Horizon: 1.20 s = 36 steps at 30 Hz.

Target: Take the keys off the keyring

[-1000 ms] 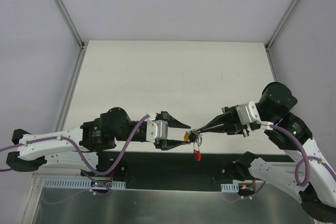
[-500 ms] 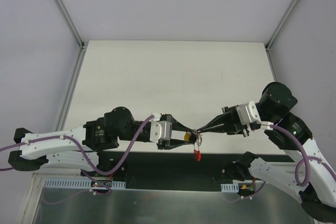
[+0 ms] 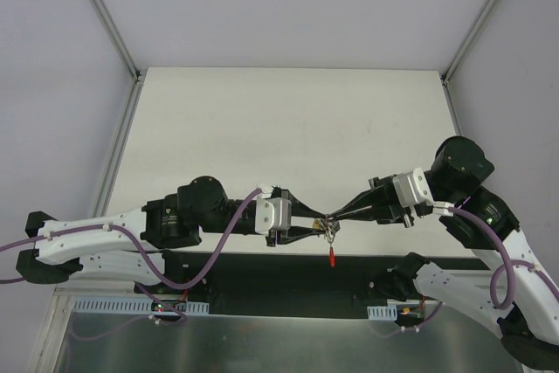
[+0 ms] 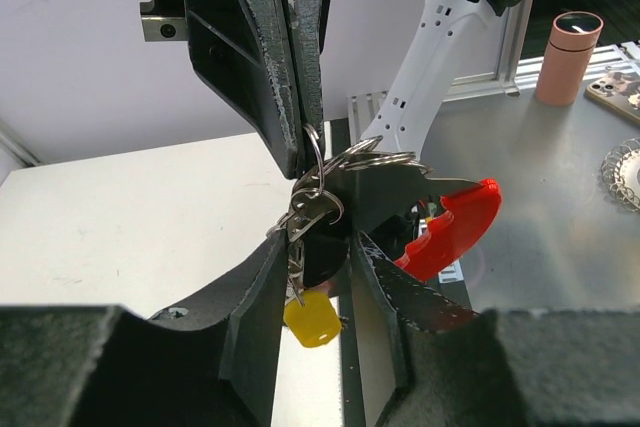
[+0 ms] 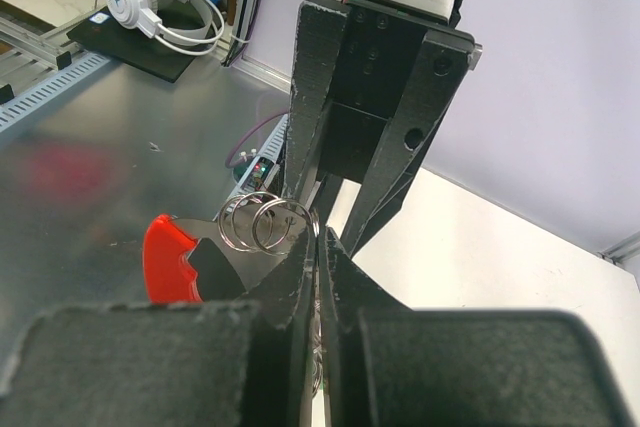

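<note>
The keys (image 3: 328, 230) hang in mid-air between my two grippers over the table's near edge. In the left wrist view, my left gripper (image 4: 318, 262) is closed in on the bunch, with silvery blades, a dark head and the yellow key head (image 4: 312, 317) between its fingers (image 4: 250, 307). The red key head (image 4: 455, 227) hangs lowest in the top view (image 3: 332, 257). My right gripper (image 3: 332, 217) is shut on the thin keyring (image 4: 314, 152). In the right wrist view its tips (image 5: 320, 237) pinch the wire, beside looped rings (image 5: 262, 223).
The white table (image 3: 288, 120) lies beyond the grippers, with a dark strip and a metal bench below its near edge. On the bench are a pink cylinder (image 4: 563, 52), a phone (image 4: 615, 97) and white headphones (image 5: 150, 2).
My left gripper has moved right onto the bunch and its jaws have narrowed from partly open to nearly closed around the keys. The red key swung a little. The right arm has stayed put.
</note>
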{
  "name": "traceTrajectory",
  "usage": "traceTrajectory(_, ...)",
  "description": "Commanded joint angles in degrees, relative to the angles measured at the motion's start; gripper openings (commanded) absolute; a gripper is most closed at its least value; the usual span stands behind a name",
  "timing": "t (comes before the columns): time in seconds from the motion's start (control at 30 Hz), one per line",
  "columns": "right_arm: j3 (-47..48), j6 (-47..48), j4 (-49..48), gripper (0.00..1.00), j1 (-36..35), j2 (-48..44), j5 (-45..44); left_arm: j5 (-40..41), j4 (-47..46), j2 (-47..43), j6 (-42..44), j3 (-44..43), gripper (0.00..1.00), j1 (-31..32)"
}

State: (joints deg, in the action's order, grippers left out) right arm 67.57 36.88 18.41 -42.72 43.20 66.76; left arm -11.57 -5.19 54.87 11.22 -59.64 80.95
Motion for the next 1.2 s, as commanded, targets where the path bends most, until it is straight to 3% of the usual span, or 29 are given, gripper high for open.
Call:
traceTrajectory(0.0,0.7,0.7,-3.5,0.01,0.3,-0.3,1.9,1.2,-1.8,0.1,-0.2,-2.2,0.29,0.0)
traceTrajectory(0.3,0.9,3.6,-0.1,0.01,0.3,-0.3,1.7,2.0,-1.8,-1.2,-0.5,-1.7,0.0,0.0)
traceTrajectory(0.67,2.2,10.0,8.2,0.01,0.5,1.0,0.4,2.7,-1.6,-3.9,-1.5,-0.3,0.0,0.0)
traceTrajectory(1.17,3.3,10.1,8.3,0.01,0.6,0.5,1.1,7.0,1.1,-5.2,0.0,1.8,0.0,0.0)
